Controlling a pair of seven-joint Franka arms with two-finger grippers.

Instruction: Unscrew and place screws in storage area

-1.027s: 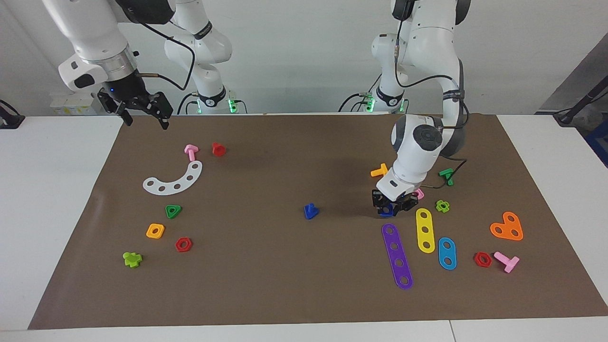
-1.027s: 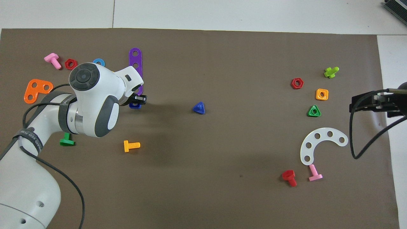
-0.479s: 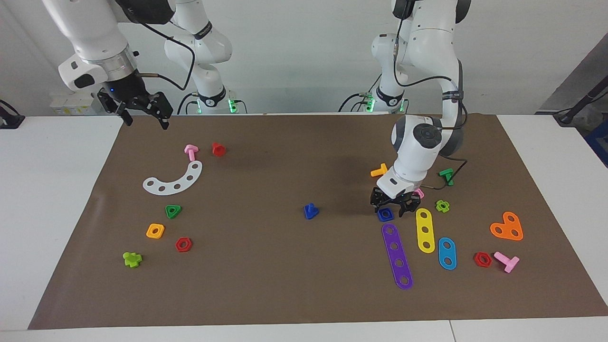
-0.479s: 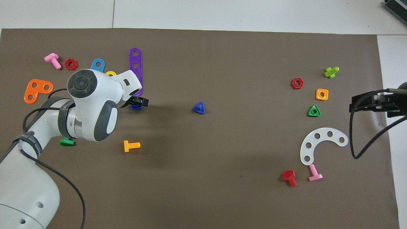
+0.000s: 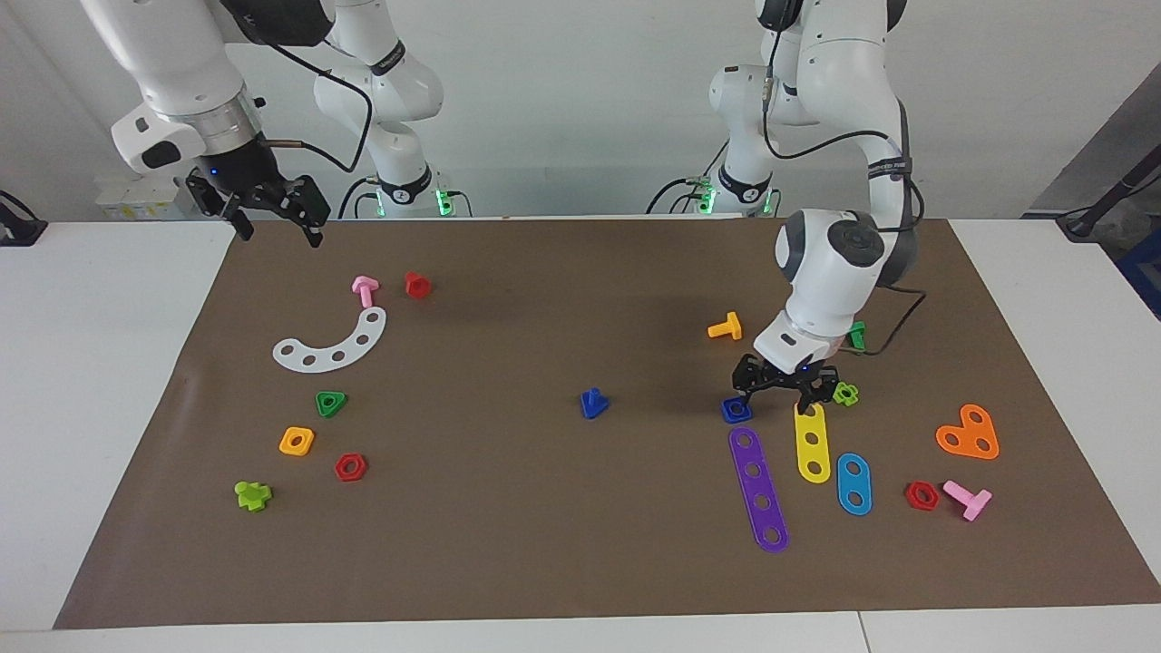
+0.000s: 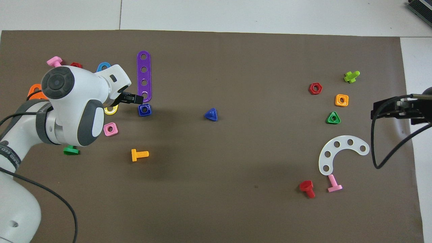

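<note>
A small blue screw (image 5: pixel 593 402) (image 6: pixel 211 114) with a triangular head lies alone at the middle of the brown mat. My left gripper (image 5: pixel 785 394) (image 6: pixel 130 99) hangs open and holds nothing. It is low over the robot-side end of a yellow strip (image 5: pixel 812 440), beside a blue square nut (image 5: pixel 736 410) (image 6: pixel 144 110) that lies free. The storage area (image 5: pixel 390 408) (image 6: pixel 357 125) is the mat stretch at the right arm's end, around a white curved strip (image 5: pixel 331 345) (image 6: pixel 341 153). My right gripper (image 5: pixel 279 234) (image 6: pixel 378 108) waits open, raised over the mat's corner there.
A purple strip (image 5: pixel 758 488), blue strip (image 5: pixel 853 483), orange plate (image 5: pixel 969 433), orange bolt (image 5: pixel 726 326) and pink square nut (image 6: pixel 110 129) crowd the left arm's end. Green (image 5: pixel 331 403), orange (image 5: pixel 297 441) and red (image 5: pixel 350 467) nuts lie by the white strip.
My left gripper opened and let go of the blue square nut, which stays on the mat. It then rose a little and shifted toward the left arm's end. The right arm held still.
</note>
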